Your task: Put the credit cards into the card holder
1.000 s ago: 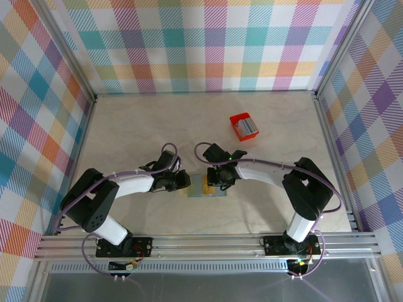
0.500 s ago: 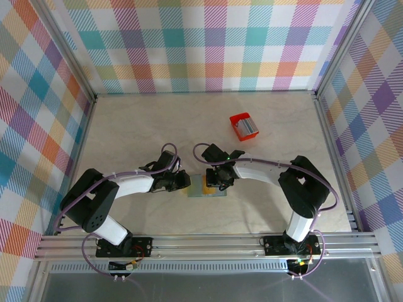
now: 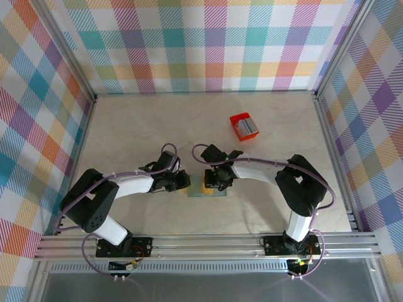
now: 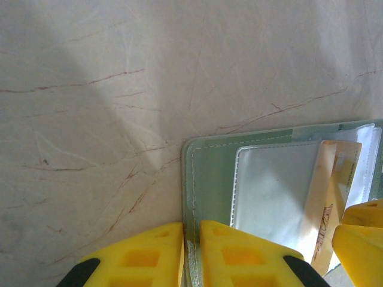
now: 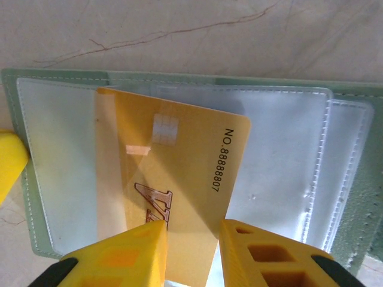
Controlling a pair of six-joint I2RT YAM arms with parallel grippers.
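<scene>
Leftward a little since a second ago, the right fingers (image 5: 236, 242) have slid across the open card holder (image 5: 359, 209), while the left arm has stayed put. They are parted over a gold-yellow credit card (image 5: 173, 173) lying tilted over the holder's clear pockets; whether its far end sits inside a slot I cannot tell. The left fingers (image 4: 209, 236) are nipped on the holder's left edge, and the holder lies flat on the desk (image 3: 145, 126) between both arms, well apart from the red box (image 3: 242, 126).
</scene>
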